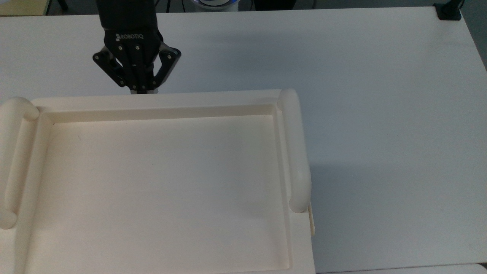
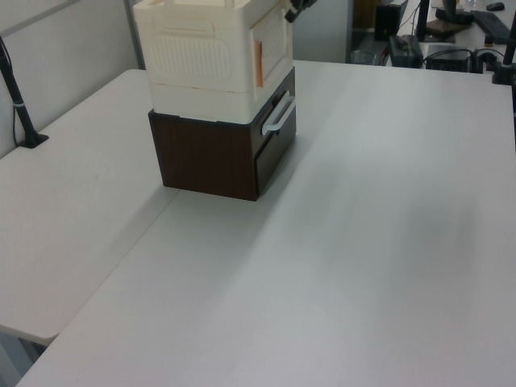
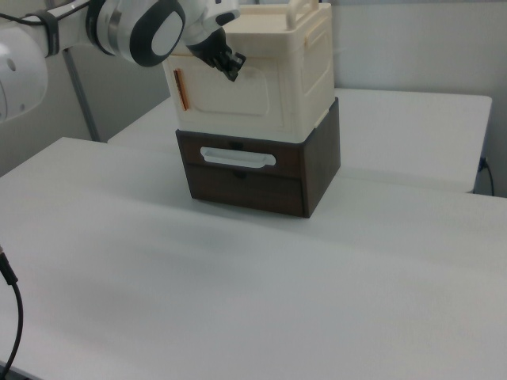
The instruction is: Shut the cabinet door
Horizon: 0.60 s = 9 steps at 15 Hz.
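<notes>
The cream cabinet (image 1: 159,102) fills the top view's lower left, with its recessed top and two tube rails. It stands on a dark brown drawer unit (image 3: 253,176). The cabinet door (image 3: 235,96) lies almost flat against the cabinet front, with a thin orange gap (image 3: 181,89) left at its free edge. The door (image 2: 272,50) looks nearly shut in the left view as well. My black gripper (image 1: 139,89) is shut with nothing held, its tips at the cabinet's front edge. In the right view the gripper (image 3: 230,65) presses on the door's upper part.
The drawer unit (image 2: 211,158) has a white handle (image 2: 276,115) sticking out below the door. White table (image 1: 380,95) spreads wide to the top view's right. A black clamp (image 1: 449,11) sits at the table's far corner.
</notes>
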Available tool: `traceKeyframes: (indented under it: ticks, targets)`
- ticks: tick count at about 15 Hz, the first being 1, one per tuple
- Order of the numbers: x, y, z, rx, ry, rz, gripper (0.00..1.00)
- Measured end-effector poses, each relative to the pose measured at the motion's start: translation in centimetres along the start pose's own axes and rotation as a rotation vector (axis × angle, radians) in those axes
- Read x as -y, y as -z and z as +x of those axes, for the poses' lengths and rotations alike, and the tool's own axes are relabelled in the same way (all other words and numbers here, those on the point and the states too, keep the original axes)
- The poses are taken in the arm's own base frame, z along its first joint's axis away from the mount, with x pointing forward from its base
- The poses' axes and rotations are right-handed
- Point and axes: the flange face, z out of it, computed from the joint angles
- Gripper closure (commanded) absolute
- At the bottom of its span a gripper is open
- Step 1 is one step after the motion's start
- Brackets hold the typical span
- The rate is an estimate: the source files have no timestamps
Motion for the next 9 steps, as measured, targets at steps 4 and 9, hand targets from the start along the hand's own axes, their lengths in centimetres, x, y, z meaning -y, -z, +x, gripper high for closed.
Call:
traceKeyframes:
  ticks: [4, 9]
  targets:
    - [0.62, -0.63, -0.05, -0.01, 0.007, 0.004, 1.0]
    - [0.53, -0.3, 0.49, -0.068, 0.006, 0.002, 1.0]
